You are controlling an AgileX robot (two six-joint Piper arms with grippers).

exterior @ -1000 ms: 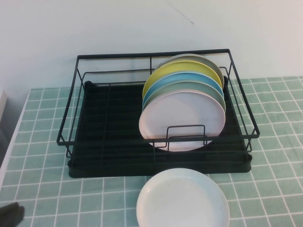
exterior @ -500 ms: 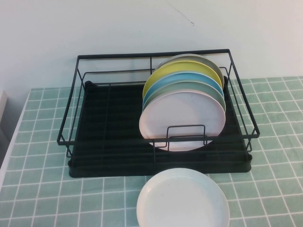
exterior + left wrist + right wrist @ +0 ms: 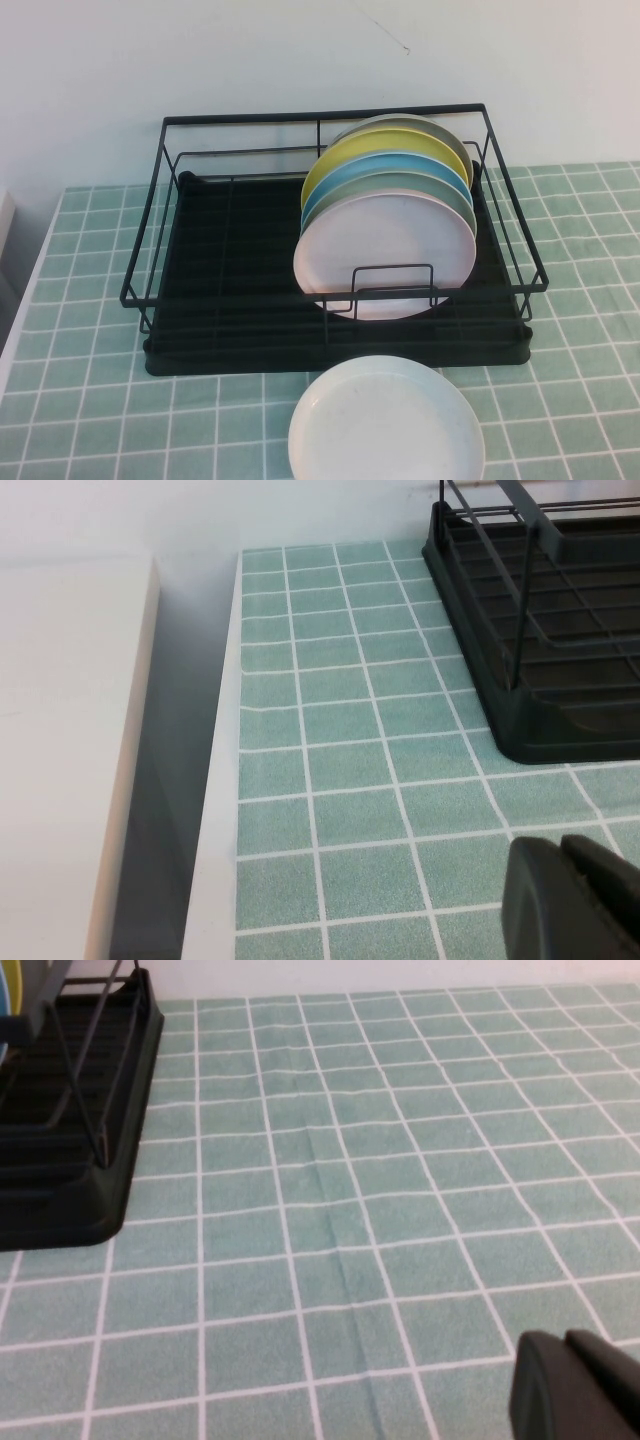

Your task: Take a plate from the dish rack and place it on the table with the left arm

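The very pale blue-white plate (image 3: 385,420) lies flat on the green-tiled table (image 3: 90,400), just in front of the black wire dish rack (image 3: 230,300). No gripper touches it. Neither arm shows in the high view. My left gripper (image 3: 562,852) is shut and empty, low over the tiles near the table's left edge, with the rack's corner (image 3: 540,660) ahead of it. My right gripper (image 3: 566,1344) is shut and empty over bare tiles to the right of the rack (image 3: 70,1160).
Several plates stand upright in the rack's right half, a pale pink one (image 3: 385,250) in front, then grey-green, light blue (image 3: 385,168) and yellow behind. The rack's left half is empty. A white ledge (image 3: 60,730) runs beside the table's left edge.
The left gripper, seen at the lower left corner of the high view a second ago, has drawn back out of that view. The plate has not moved.
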